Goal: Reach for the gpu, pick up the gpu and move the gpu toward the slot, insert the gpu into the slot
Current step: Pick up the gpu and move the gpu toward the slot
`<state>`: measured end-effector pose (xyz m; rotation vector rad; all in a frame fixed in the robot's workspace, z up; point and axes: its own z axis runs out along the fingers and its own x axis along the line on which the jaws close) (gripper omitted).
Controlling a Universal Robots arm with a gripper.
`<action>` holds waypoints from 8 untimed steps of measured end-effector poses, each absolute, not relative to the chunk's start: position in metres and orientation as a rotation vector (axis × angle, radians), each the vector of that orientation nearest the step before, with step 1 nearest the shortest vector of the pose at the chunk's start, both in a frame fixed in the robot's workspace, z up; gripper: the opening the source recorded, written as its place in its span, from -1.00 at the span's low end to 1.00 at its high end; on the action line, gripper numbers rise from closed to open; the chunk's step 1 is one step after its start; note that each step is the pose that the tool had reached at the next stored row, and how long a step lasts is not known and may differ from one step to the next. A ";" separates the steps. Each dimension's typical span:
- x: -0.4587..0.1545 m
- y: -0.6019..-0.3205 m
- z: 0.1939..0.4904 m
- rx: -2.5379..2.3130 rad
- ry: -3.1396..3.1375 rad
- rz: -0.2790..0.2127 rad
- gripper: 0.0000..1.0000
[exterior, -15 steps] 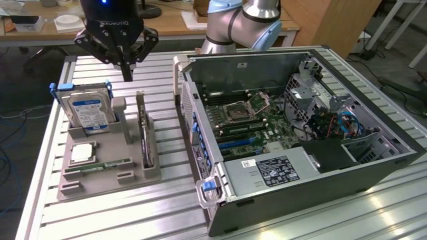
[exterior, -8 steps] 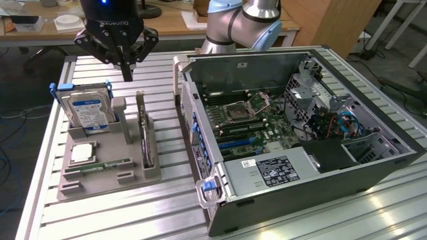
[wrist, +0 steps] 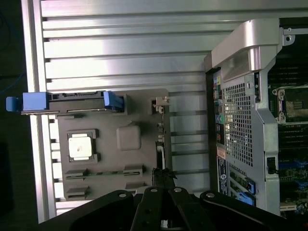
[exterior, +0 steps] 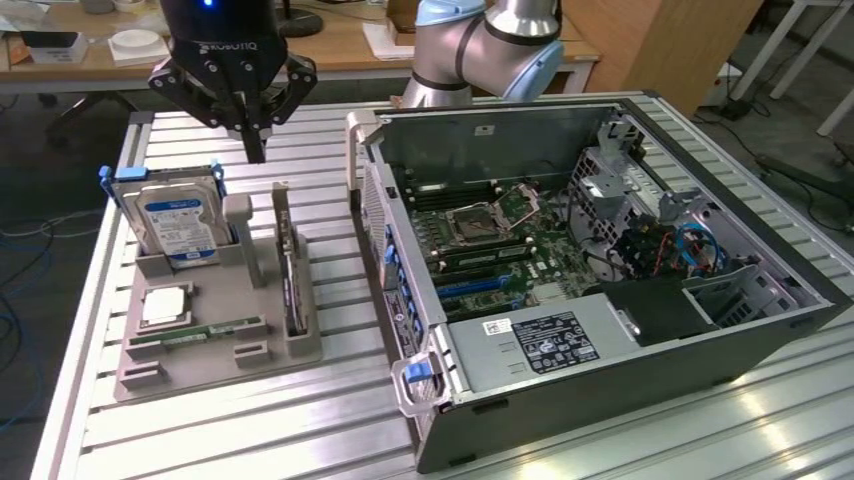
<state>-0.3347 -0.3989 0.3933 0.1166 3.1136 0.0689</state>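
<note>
The fingers [exterior: 252, 135] are pressed together, holding nothing. The gpu [exterior: 288, 272] stands on edge in the grey holder [exterior: 200, 372], a little below them.

Tool [exterior: 252, 150] housing: brand lettering "ROBOTIQ". Power-supply label [exterior: 547, 342] and blue hard-drive label [exterior: 180, 222]: print illegible.

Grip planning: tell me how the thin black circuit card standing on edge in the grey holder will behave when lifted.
The thin black circuit card is probably stiff and light for its size, being a flat board. Standing on edge in a narrow groove of the grey holder, it could bind if pulled askew.
</note>
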 end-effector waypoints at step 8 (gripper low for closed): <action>-0.335 -0.399 0.393 0.117 3.114 0.069 -0.29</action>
